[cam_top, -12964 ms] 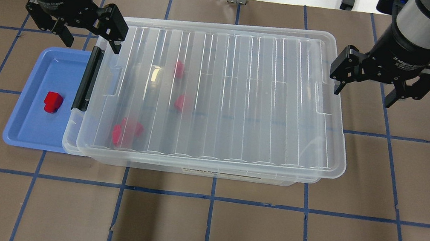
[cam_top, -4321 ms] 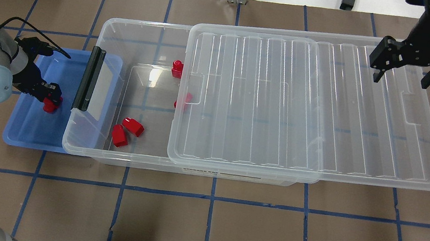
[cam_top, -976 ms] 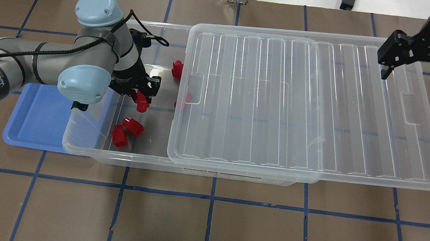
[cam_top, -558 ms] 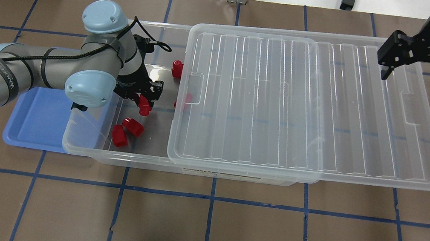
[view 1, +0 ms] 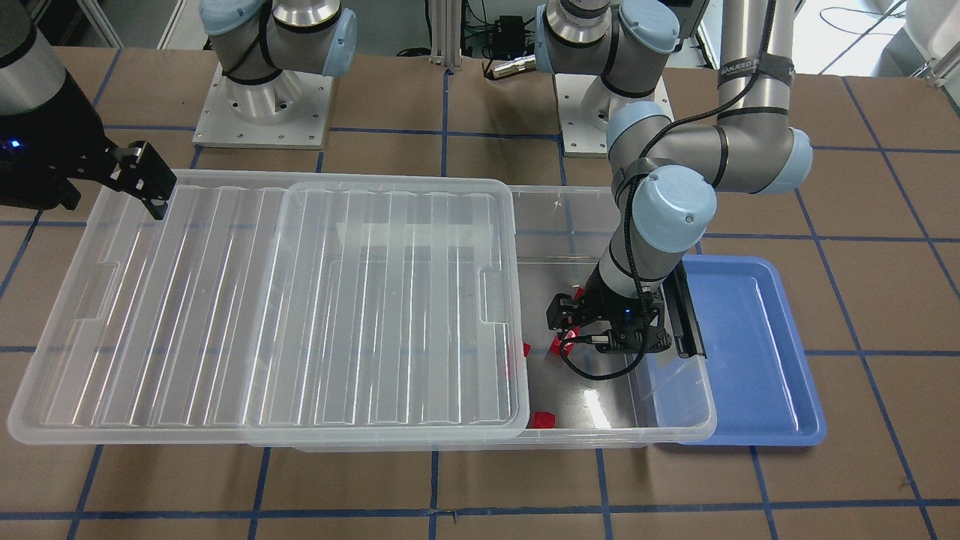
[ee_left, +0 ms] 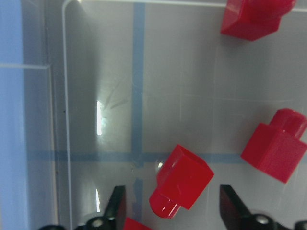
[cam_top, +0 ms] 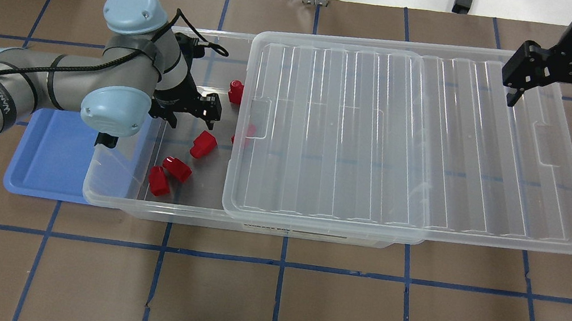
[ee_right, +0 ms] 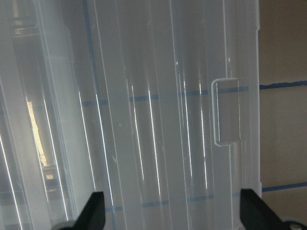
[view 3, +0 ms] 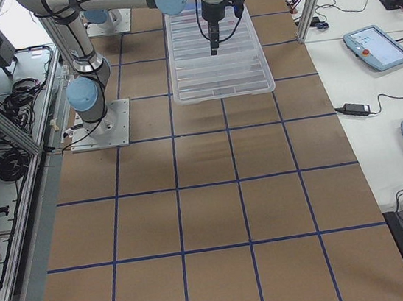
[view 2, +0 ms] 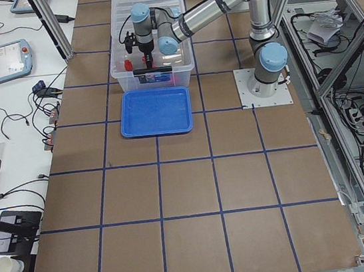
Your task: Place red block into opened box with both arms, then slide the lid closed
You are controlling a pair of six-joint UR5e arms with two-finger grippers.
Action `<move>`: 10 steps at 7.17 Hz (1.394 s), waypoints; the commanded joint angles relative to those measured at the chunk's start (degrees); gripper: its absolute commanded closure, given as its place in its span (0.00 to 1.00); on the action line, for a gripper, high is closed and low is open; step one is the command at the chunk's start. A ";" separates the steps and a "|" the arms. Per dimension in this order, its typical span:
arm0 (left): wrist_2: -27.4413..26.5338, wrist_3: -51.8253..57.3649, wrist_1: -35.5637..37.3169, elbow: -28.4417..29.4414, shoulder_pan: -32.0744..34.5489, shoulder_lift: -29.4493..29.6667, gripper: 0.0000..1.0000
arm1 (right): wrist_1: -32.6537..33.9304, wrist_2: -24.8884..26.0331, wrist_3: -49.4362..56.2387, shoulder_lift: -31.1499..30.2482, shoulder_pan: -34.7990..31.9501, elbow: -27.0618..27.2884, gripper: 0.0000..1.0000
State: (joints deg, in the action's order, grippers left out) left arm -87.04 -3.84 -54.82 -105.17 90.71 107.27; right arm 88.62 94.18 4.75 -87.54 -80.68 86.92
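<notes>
The small bright red plastic block [cam_top: 203, 144] lies loose on the floor of the large clear plastic storage box [cam_top: 141, 205], at its uncovered end, with the left arm's black gripper [cam_top: 192, 116] spread and empty just above it — the drop looks done. That gripper should first rise straight clear of the box's rim. Then the right arm's black gripper [cam_top: 549, 90], spread wide over the ribbed clear plastic lid [cam_top: 381, 141] where it overhangs the box's opposite end, can press the lid's rim and push evenly along the box — slowly, lest it skew.
</notes>
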 commanded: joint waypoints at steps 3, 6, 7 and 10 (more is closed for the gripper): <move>0.03 0.06 -18.78 14.24 0.60 -7.32 0.00 | -0.02 0.04 -0.01 0.18 0.00 0.00 0.00; -3.72 0.58 -37.58 23.16 0.78 -12.94 0.00 | 0.85 0.31 -0.01 0.88 0.26 0.00 0.00; -5.67 1.63 -39.30 22.12 -0.87 -13.58 0.00 | 1.46 0.48 -0.01 1.49 1.66 0.00 0.00; -4.98 10.07 -36.61 18.68 -1.24 -14.98 0.00 | 1.47 0.13 5.92 3.42 11.05 0.09 0.00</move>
State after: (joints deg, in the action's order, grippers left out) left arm -92.10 3.66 -92.99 -85.71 89.61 93.19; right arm 90.04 94.48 6.86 -85.24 -73.46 86.98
